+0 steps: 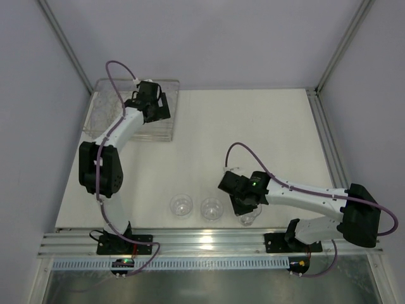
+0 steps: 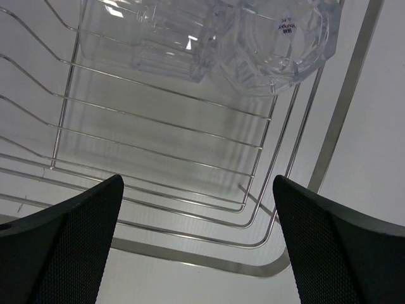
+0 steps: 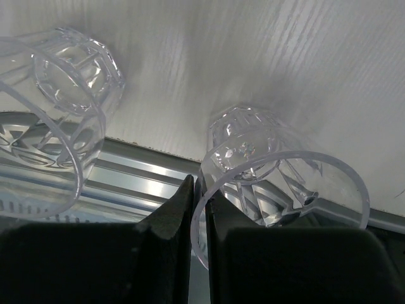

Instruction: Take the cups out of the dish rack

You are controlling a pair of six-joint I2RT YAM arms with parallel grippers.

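Note:
The dish rack (image 1: 103,113) stands at the far left corner of the table, its silvery wires (image 2: 158,126) filling the left wrist view. Clear cups (image 2: 278,44) lie in it, beyond my left gripper (image 2: 197,221). That gripper (image 1: 154,106) hovers over the rack's right part, open and empty. My right gripper (image 1: 245,208) is near the table's front edge, shut on the rim wall of a clear cup (image 3: 266,171), one finger inside and one outside. Two more cups (image 1: 181,204) (image 1: 212,208) stand upright to its left; the nearer one (image 3: 57,107) shows in the right wrist view.
An aluminium rail (image 1: 209,240) runs along the front table edge just below the cups. Grey walls and frame posts (image 1: 342,44) close in the table on the left, back and right.

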